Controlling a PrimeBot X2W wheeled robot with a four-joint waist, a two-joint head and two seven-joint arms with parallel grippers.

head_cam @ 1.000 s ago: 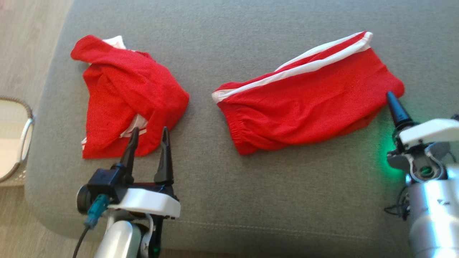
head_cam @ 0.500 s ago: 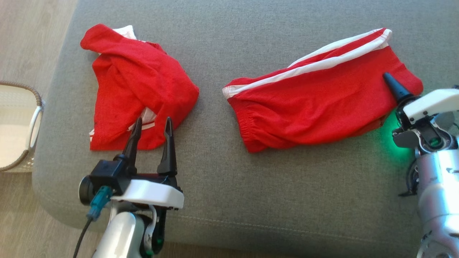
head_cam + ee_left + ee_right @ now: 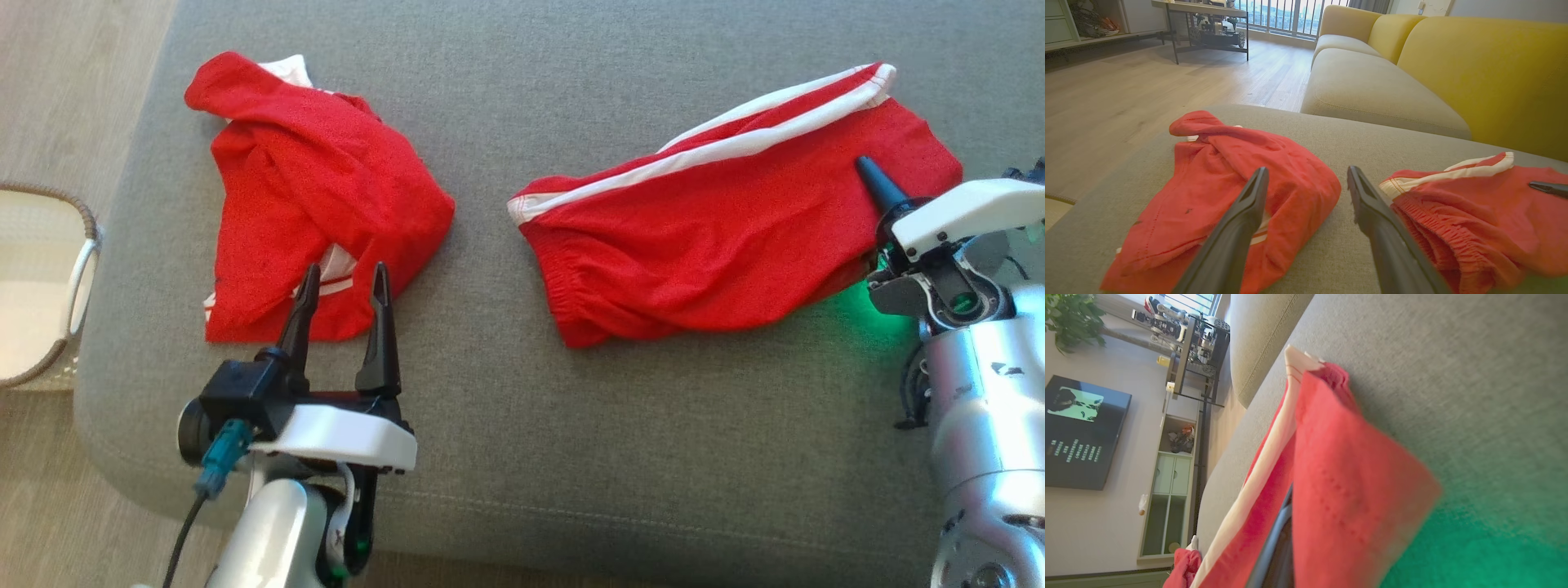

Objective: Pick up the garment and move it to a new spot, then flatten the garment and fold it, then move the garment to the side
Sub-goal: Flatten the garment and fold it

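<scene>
The red shorts [image 3: 718,237] with white side stripes lie on the right half of the grey cushion [image 3: 522,425]. My right gripper [image 3: 872,181] is pinched on their right-hand hem, one finger on top and the other hidden under the cloth. A green glow falls on the cushion beside it. My left gripper [image 3: 344,276] hovers with fingers spread at the near edge of a crumpled red garment [image 3: 302,196] on the left. A woven basket [image 3: 82,269] sits on the wooden floor [image 3: 73,90] beyond.
</scene>
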